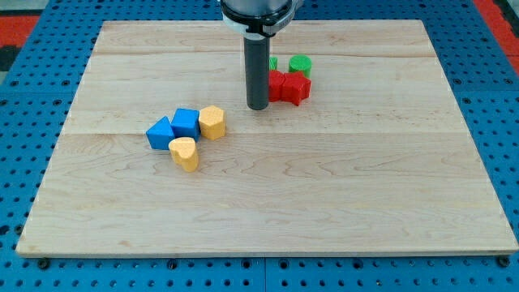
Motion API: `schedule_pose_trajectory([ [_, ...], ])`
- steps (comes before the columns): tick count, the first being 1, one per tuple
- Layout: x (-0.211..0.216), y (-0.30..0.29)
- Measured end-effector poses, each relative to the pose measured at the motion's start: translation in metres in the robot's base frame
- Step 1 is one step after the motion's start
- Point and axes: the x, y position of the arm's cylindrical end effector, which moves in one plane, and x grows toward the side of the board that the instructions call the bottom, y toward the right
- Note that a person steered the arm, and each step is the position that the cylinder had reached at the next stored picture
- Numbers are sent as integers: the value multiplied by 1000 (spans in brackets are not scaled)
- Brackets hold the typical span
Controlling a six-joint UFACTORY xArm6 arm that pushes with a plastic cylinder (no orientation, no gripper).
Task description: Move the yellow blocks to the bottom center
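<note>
Nearest the view's bottom lies a yellow heart-shaped block [185, 153], left of the board's centre. Just above it sits a tight cluster: a blue triangular block [160, 133] at the view's left, a blue cube [186, 123] beside it, and a second yellow block [212, 122], hexagonal in outline, touching the cube's right side. All rest on the pale wooden board [340, 195], which sits on a blue pegboard surface [24, 97].

My tip [257, 106] carries nothing; it is a bare dark rod standing upright, above and to the right of the yellow blocks and clearly apart from them. Just to its right lie two red blocks [289, 87], the right one star-like in shape, with a green cylinder [300, 66] and another green block [273, 63], mostly hidden, behind them.
</note>
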Motion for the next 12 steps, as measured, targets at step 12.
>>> schedule_pose_trajectory([
  [12, 91, -76],
])
